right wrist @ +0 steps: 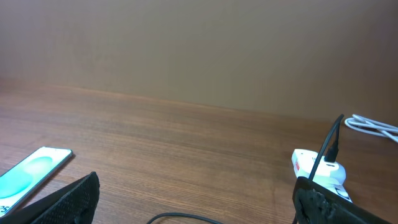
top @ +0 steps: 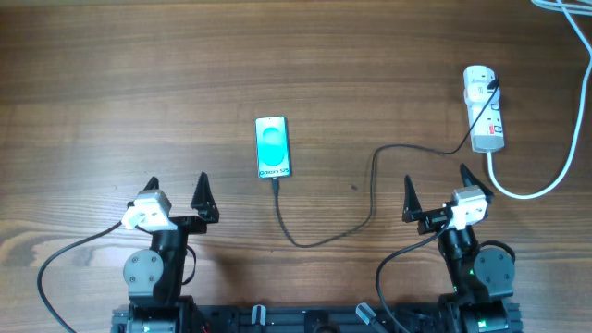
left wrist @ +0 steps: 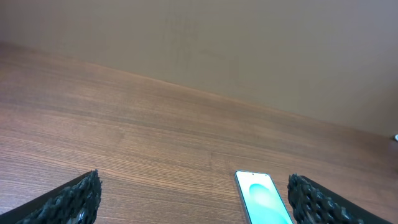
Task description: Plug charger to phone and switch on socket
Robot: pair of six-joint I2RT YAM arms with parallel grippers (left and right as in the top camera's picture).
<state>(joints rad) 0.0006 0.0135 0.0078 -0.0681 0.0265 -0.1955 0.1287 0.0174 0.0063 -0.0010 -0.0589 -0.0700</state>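
We are holding the left gripper (top: 176,185) and right gripper (top: 436,180) wide and empty, short of the phone (top: 272,146). The charger (top: 373,190) is seemingly entering its near end; the socket (top: 483,111), rightward, is likely awaiting switching.

You can read little here: the line of text at the near end of the phone (top: 272,147) says 'Galaxy', and the red marks on the socket (top: 484,108) are too small to make out.
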